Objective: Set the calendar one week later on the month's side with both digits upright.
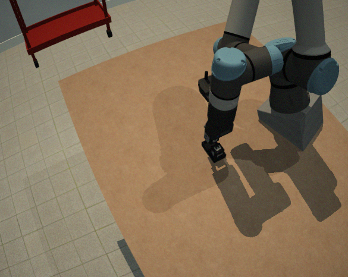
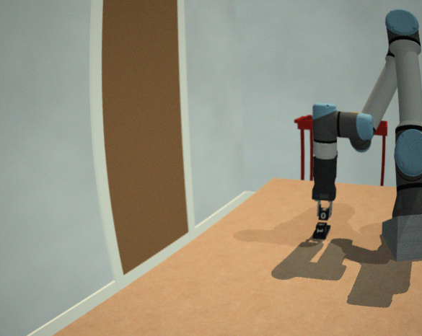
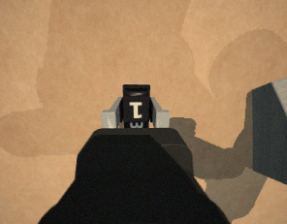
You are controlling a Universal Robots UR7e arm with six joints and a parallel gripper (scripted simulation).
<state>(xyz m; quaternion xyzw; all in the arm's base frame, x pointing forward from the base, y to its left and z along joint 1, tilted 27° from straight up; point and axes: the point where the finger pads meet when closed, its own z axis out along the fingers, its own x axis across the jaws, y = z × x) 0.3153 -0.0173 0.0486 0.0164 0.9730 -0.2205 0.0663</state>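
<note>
With the part-open gripper [image 1: 211, 139] [image 2: 324, 211] [image 3: 136, 105] gripping the raised cube [image 2: 323, 214] [image 3: 136, 110] by opposite sides, its 0 outward, above the tray [image 1: 207, 145] [image 2: 317, 237] [image 3: 136, 87] on the table [image 1: 114, 119] [image 2: 189, 281] [image 3: 91, 38] bearing the lower cube [image 1: 217, 150] [image 2: 320, 230], the hold probably keeps numbered faces exposed for turning or placing

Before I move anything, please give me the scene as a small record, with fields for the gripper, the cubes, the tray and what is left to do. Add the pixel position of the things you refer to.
gripper: black two-finger gripper [image 1: 211, 138] [image 2: 324, 213] [image 3: 136, 105], closed on a cube
held cube: black cube with white digits [image 2: 323, 213] [image 3: 136, 111], raised above the tray; 0 faces the exterior view
other cube: second black cube with white digits [image 1: 217, 151] [image 2: 320, 230], in the tray
tray: small black tray [image 1: 206, 145] [image 2: 317, 236], on the tan table [image 1: 123, 119] [image 2: 203, 288]
left to do: held cube into tray, release, arm away
</note>
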